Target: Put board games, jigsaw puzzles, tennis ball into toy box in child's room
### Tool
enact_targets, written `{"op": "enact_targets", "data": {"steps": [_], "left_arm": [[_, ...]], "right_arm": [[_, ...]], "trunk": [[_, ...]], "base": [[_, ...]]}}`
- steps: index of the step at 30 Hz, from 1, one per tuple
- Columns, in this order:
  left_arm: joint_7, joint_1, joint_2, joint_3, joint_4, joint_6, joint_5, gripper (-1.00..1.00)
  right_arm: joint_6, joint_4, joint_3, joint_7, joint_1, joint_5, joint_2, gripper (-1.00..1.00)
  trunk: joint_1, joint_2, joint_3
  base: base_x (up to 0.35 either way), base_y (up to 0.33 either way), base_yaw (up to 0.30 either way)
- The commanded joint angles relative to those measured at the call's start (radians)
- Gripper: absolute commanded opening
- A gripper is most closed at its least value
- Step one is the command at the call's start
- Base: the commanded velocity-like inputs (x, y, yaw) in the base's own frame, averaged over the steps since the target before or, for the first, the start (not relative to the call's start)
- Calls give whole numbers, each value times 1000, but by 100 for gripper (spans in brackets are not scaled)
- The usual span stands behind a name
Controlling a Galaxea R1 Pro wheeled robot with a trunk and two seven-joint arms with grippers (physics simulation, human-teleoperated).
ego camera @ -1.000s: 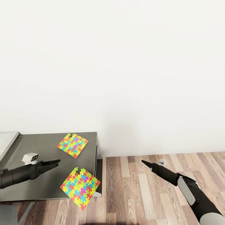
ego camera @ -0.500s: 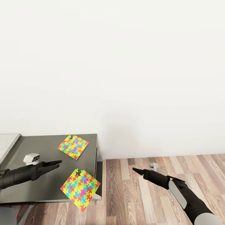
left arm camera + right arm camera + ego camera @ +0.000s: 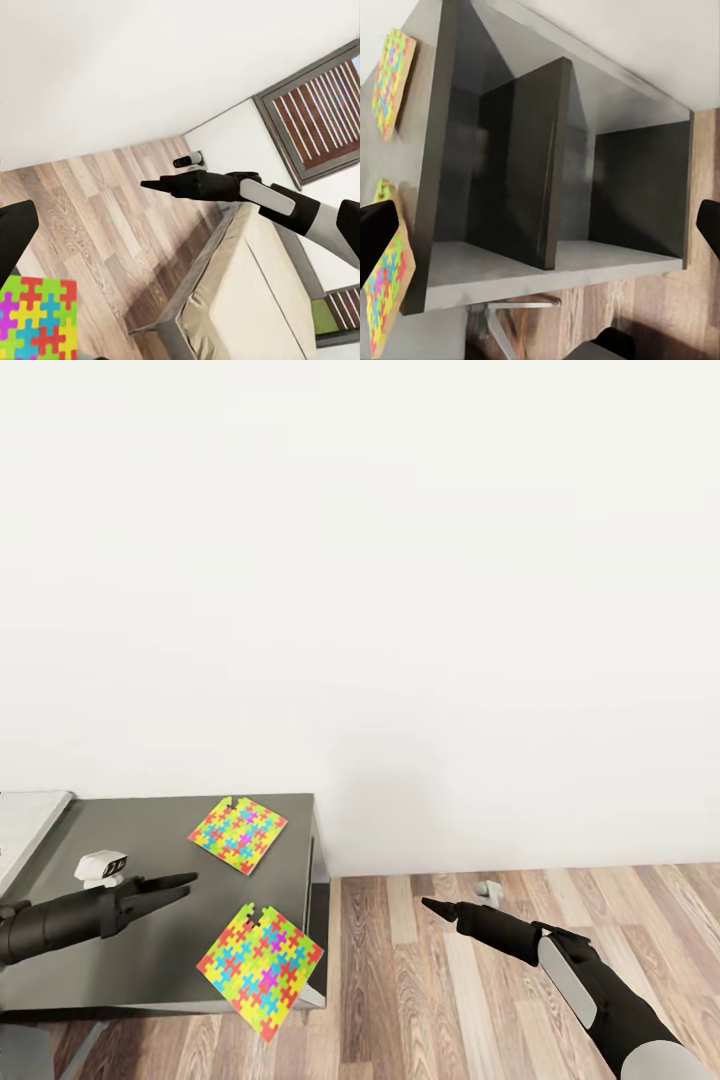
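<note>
- The right gripper (image 3: pixel 432 905) has swung leftward and lower over the wooden floor (image 3: pixel 480 1000) toward the table (image 3: pixel 150 960) end within the last second; its fingers are wide open.
- The left gripper (image 3: pixel 180 882) hovers over the dark table top as before, fingers spread apart, holding nothing.
- Both jigsaw puzzles lie untouched: the far puzzle (image 3: pixel 238 833) flat, the near puzzle (image 3: pixel 260 968) overhanging the table's front corner.
- My read: the right arm is lining up for that overhanging puzzle; the toy box is still to be reached.

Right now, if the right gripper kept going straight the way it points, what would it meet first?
Probably the open end of the table: the right gripper points left over bare floor, and its wrist view faces the shelf compartments. Depth is uncertain.
</note>
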Motion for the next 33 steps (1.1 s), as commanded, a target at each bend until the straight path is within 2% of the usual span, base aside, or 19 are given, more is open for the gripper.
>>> {"op": "enact_targets", "data": {"steps": [1,33], "left_arm": [[-3,-1,0,0,0,10,1,100],[-3,1,1,3,6,9,2,100]], "right_arm": [[8,-1,3,-1,-1,-10,-1,100],[6,-1,4,1,-1,-10,-3,100]], "trunk": [[1,-2,0],[1,-2,53]], "base": [[-17,0,68],[0,0,69]]}}
